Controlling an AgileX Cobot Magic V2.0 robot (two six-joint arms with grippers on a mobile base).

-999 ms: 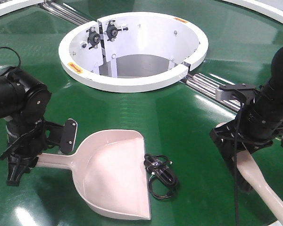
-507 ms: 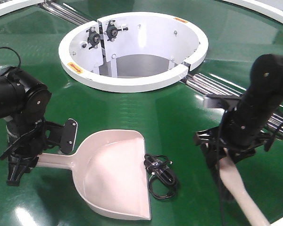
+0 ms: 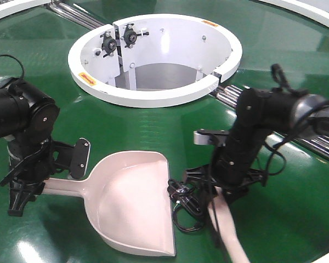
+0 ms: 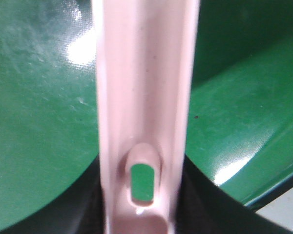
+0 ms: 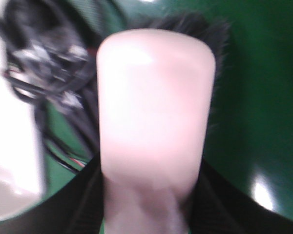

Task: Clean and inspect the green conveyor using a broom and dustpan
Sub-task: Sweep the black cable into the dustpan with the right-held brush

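The left gripper (image 3: 30, 186) clamps the dustpan (image 3: 129, 203) handle, with the pan flat on the belt. A black cable tangle (image 3: 186, 205) lies just beside its mouth. The right gripper (image 3: 222, 189), closed on the broom (image 3: 228, 230), could snag bristles there and drag the tangle aside. The green conveyor (image 3: 170, 129) looks glossy and slick, and the white hub (image 3: 153, 97) sits beyond.

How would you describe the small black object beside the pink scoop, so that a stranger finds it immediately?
From the white ring hub on the green conveyor, come toward the camera to the pink dustpan. At its open edge, between it and the broom, lies a tangled black cable. It alone is thin, looped and black; both neighbours have pale pink plastic handles.
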